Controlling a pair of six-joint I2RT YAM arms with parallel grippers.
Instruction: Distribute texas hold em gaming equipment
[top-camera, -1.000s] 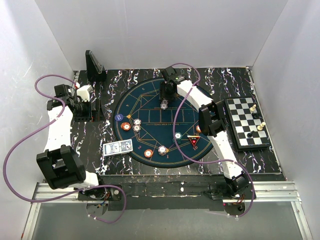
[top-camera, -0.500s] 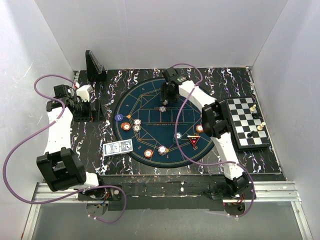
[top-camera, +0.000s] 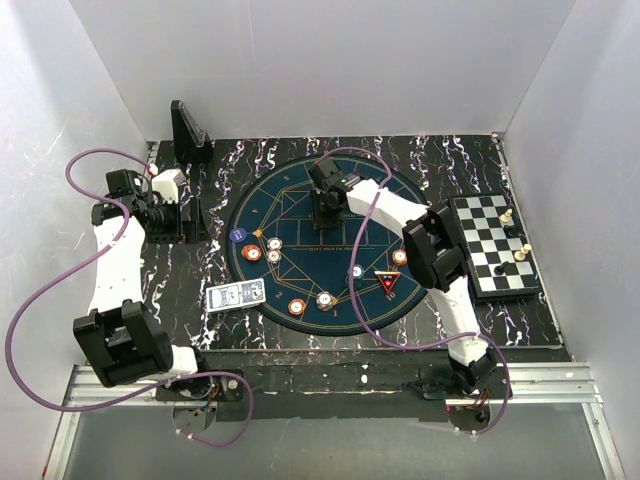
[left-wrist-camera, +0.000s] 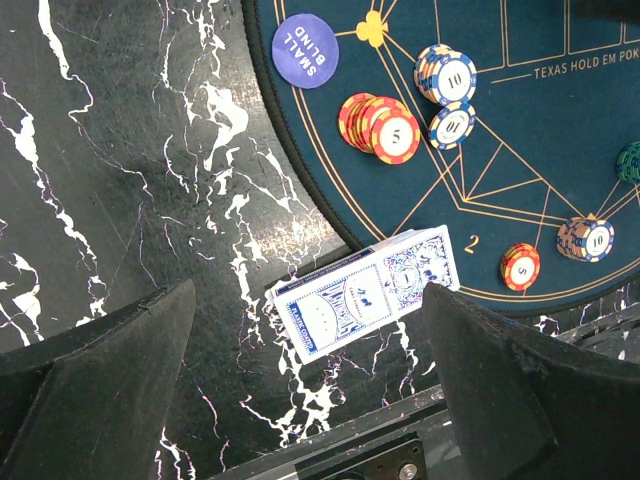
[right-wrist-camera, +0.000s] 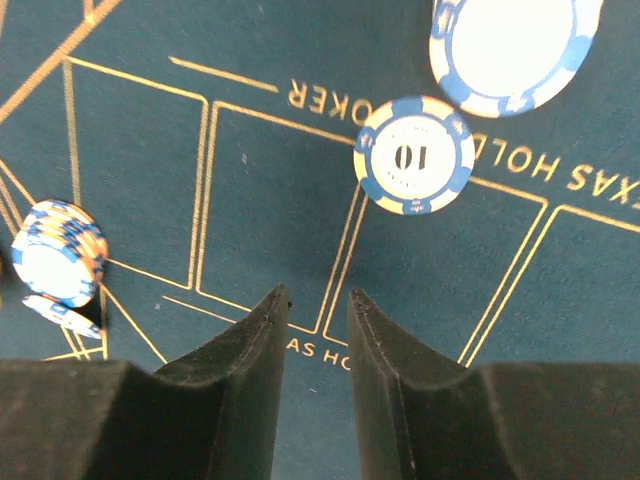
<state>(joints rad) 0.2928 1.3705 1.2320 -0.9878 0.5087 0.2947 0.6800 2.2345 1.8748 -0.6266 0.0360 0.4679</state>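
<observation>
A card deck with a blue-white back (top-camera: 237, 294) lies at the near-left rim of the round blue poker mat (top-camera: 300, 190). On the mat are orange chips (top-camera: 254, 252), blue-white chips (top-camera: 273, 244), a teal chip (top-camera: 355, 271) and the red-black triangular marker (top-camera: 387, 281). My left gripper (top-camera: 172, 212) hangs wide open and empty left of the mat; its view shows the deck (left-wrist-camera: 365, 300) between the fingers. My right gripper (right-wrist-camera: 318, 300) hovers over the mat's centre with its jaws narrowly apart and empty. A blue-white "10" chip (right-wrist-camera: 415, 155) lies just ahead of it.
A blue "small blind" button (left-wrist-camera: 306, 50) sits at the mat's left edge. A chessboard with pieces (top-camera: 497, 245) lies at the right. A black upright stand (top-camera: 187, 132) is at the back left. Purple cables loop over both arms.
My right gripper has moved nearer over the mat's centre, away from the chip it was above. The left arm has barely moved.
</observation>
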